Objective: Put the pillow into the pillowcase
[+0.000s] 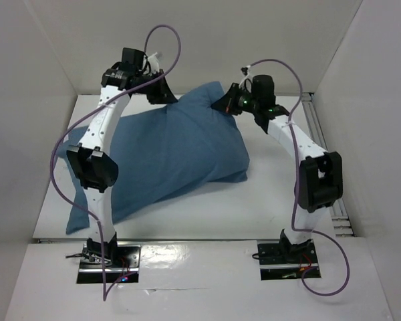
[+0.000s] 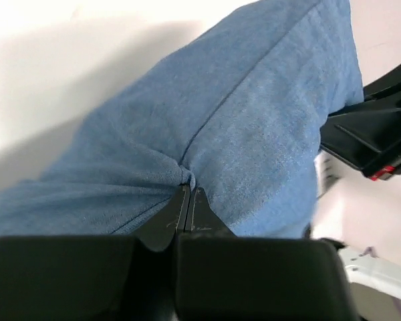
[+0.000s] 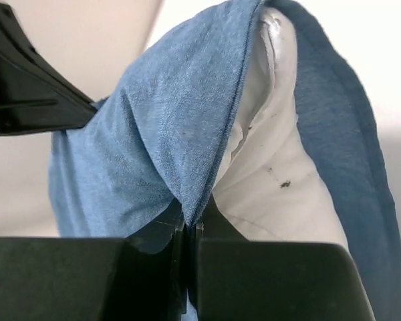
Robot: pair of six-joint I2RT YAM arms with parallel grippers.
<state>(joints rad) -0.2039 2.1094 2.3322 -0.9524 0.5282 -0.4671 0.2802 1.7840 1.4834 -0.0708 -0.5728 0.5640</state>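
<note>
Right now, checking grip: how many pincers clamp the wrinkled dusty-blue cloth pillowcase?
2. Left pincer pinches a fold of the dusty-blue cloth pillowcase; right pincer pinches its hem beside the plump white pillow.

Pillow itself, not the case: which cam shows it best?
Right wrist. The white pillow is exposed there inside the open mouth of the pillowcase, close up. Top external and left wrist show only the blue cloth bulging over it, with no white visible.

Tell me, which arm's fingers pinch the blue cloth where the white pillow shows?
The right arm's fingers: white pillow bulges beside their pinched pillowcase edge. The left arm's fingers grip plain blue cloth.
</note>
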